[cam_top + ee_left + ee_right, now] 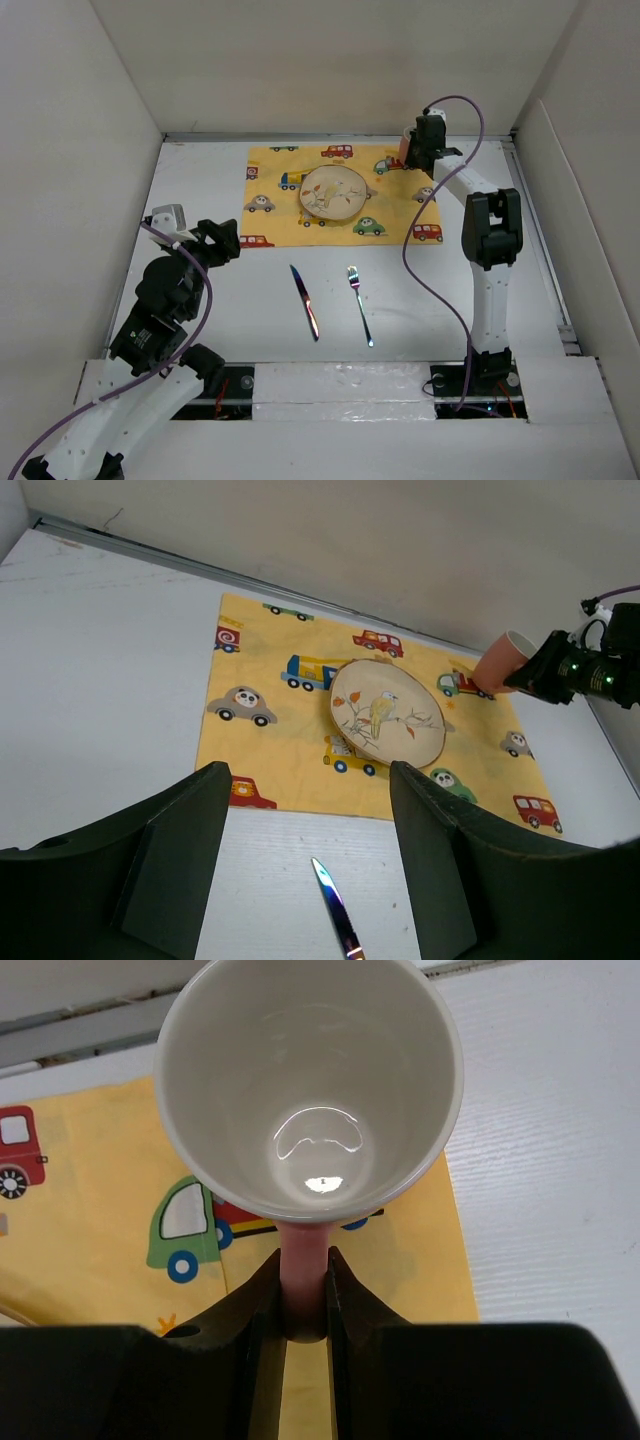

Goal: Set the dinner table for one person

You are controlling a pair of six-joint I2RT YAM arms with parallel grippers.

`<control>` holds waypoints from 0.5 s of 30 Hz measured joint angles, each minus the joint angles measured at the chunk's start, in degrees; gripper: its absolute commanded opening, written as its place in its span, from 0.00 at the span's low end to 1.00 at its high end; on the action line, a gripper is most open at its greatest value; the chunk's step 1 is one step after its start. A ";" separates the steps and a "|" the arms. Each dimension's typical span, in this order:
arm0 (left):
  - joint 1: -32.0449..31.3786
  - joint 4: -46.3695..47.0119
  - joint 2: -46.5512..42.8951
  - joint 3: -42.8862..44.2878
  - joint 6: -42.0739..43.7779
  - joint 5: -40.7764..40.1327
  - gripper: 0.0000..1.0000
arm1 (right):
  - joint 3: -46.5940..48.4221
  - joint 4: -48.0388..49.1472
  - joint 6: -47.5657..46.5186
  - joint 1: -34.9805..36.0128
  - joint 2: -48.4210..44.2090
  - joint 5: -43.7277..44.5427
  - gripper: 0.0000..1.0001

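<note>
Overhead, the white dinner table [255, 300] fills the middle of the frame between pale walls. A yellow mat [285, 210] printed with cartoon cars and trucks lies toward its top, with a round plate [333, 192] painted with a bird sitting on it. Below the mat, a knife [304, 302] and a fork [360, 305] lie apart on the bare tabletop. The left gripper [310, 850] at centre left is spread wide and holds nothing. The right gripper [303, 1280] at upper right pinches the pink outside of a white-lined cup [310, 1090] over the mat's corner.

Both arms [487, 300] have white links, black joints and purple cables [408, 250].
</note>
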 measured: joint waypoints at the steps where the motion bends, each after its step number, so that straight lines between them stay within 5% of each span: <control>1: 0.00 0.00 0.02 0.00 -0.02 0.04 0.62 | 0.00 -0.63 0.00 0.04 0.00 0.02 0.01; 3: 0.00 0.00 0.04 0.00 0.00 0.20 0.62 | 0.02 -1.95 0.02 0.04 0.00 0.42 0.05; 9: 0.00 0.00 0.04 0.00 -0.02 0.46 0.62 | 0.04 -2.93 0.24 0.15 -0.07 1.92 0.51; 15: 0.00 0.00 0.04 0.00 0.00 0.61 0.62 | -2.29 -2.67 0.39 0.35 -3.43 2.08 0.67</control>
